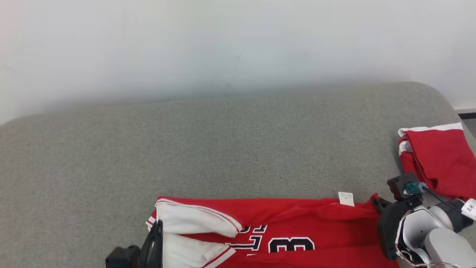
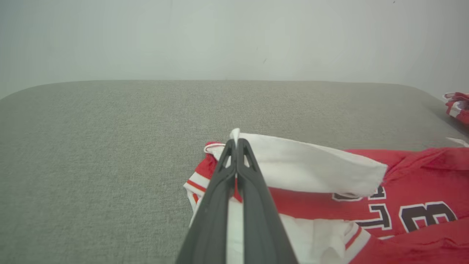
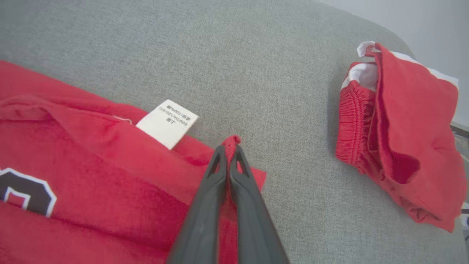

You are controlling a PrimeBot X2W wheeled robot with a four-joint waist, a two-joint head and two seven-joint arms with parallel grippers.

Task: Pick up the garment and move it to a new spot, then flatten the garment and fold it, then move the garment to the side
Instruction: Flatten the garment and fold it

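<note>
The left end effector (image 2: pixel 235 142) is seen clenched, its two fingers pressed together with a white fold at the left end of the red garment (image 1: pixel 297 219) pinched at the tips. The right end effector (image 3: pixel 230 147) is likewise clenched, with a red corner of the garment gripped near the white label (image 3: pixel 167 123). The garment is spread along the near edge of the grey surface (image 1: pixel 223 149). A second red piece of clothing (image 1: pixel 442 160) is laid apart from it at the surface's right end.

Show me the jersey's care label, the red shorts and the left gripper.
care label (image 3: pixel 167 124), right wrist view, tag's centre
red shorts (image 3: pixel 414 110), right wrist view, flat red panel
left gripper (image 2: pixel 235 142), left wrist view, fingertips shut on jersey (image 2: pixel 421 168)
</note>
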